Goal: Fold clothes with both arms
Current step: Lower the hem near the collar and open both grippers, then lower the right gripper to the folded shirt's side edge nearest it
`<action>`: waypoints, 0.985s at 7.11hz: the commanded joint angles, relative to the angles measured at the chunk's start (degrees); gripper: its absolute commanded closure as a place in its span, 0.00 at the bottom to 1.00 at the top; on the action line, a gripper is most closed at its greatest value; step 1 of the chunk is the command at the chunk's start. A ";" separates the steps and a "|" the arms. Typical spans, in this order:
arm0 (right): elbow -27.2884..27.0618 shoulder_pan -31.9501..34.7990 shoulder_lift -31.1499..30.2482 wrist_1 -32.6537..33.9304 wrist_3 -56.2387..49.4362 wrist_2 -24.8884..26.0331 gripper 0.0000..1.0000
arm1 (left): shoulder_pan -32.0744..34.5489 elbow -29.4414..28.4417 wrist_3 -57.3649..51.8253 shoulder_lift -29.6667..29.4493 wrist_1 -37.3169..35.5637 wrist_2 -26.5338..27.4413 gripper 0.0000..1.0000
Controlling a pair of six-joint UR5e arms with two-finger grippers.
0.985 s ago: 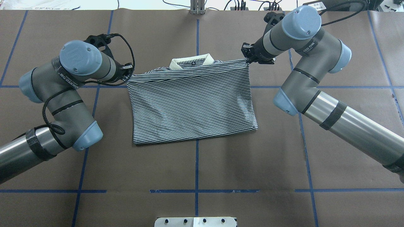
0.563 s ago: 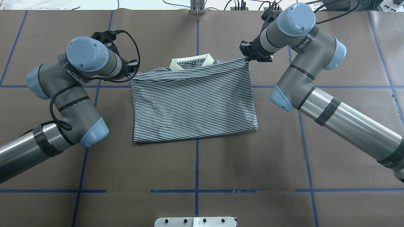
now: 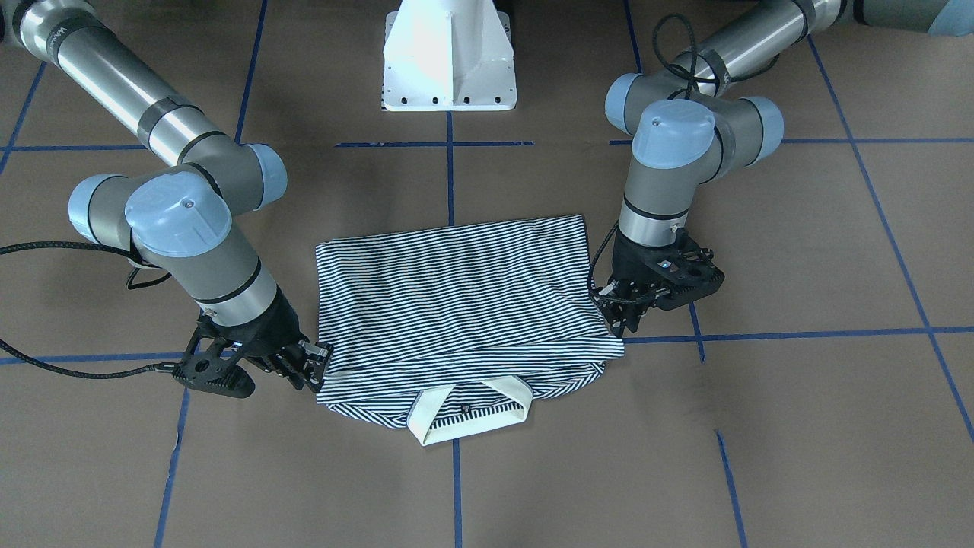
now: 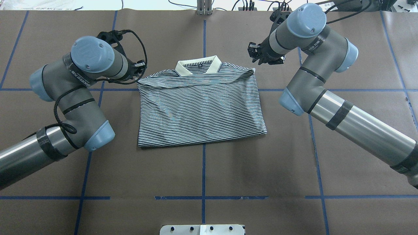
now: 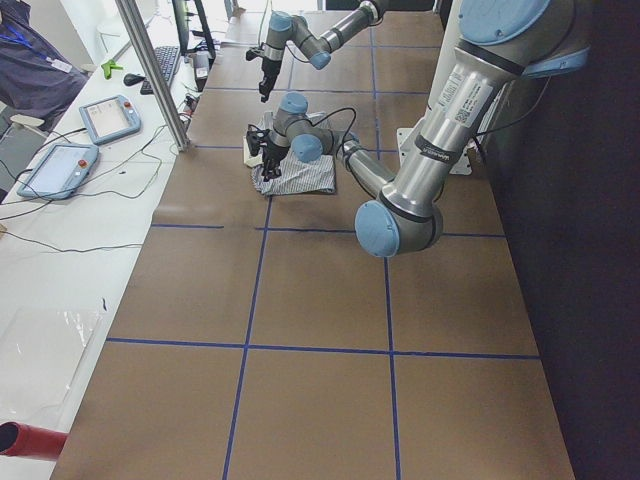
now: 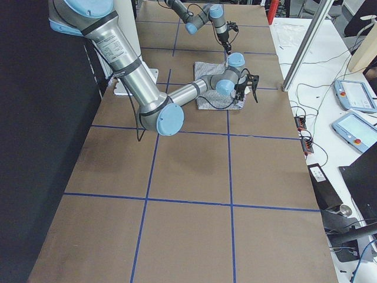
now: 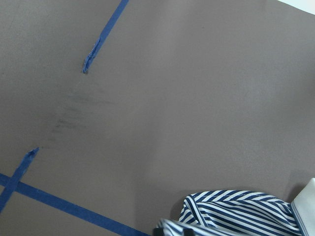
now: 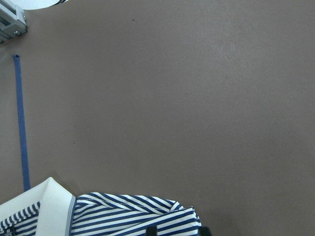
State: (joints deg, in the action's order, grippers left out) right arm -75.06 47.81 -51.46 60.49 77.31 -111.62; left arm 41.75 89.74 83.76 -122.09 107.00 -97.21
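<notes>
The polo shirt (image 4: 200, 107), lying folded on the table (image 4: 261, 163), is looking soft, light and floppy, best pinched at its collar-side corners, where the right gripper (image 4: 255, 59) is hovering spread; the left gripper (image 4: 139, 69) is showing too little to tell.

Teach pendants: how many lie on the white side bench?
2. One teach pendant lies on the white bench by the metal post; the second pendant beside it, nearer the exterior left camera. Others may be hidden.

Brown tabletop (image 4: 261, 163), blue tape grid (image 4: 203, 169), white bench (image 5: 40, 290)
</notes>
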 commanded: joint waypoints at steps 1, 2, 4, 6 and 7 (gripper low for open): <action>-0.08 0.17 -0.14 -0.20 -1.63 -0.35 0.00 | 0.00 -0.09 -2.01 -0.16 -0.04 -0.09 0.00; -0.95 0.18 -0.40 -0.29 -1.12 -0.53 0.00 | 0.00 -0.09 -2.98 -0.25 0.05 0.00 0.00; -11.18 -2.35 -7.29 0.41 0.81 -0.27 0.00 | 0.00 1.04 -3.08 -0.34 -0.47 -0.44 0.00; -20.26 -7.70 -16.70 0.41 5.19 2.09 0.00 | -0.44 2.36 -3.08 -0.16 -0.22 -2.81 0.00; -23.00 -12.78 -18.83 0.41 7.74 6.72 0.00 | -0.61 3.58 -3.08 0.10 -0.13 -2.90 0.00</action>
State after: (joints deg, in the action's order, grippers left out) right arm -93.90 40.25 -66.54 60.89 82.07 -109.07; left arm 41.35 92.11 80.69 -122.22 106.72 -99.72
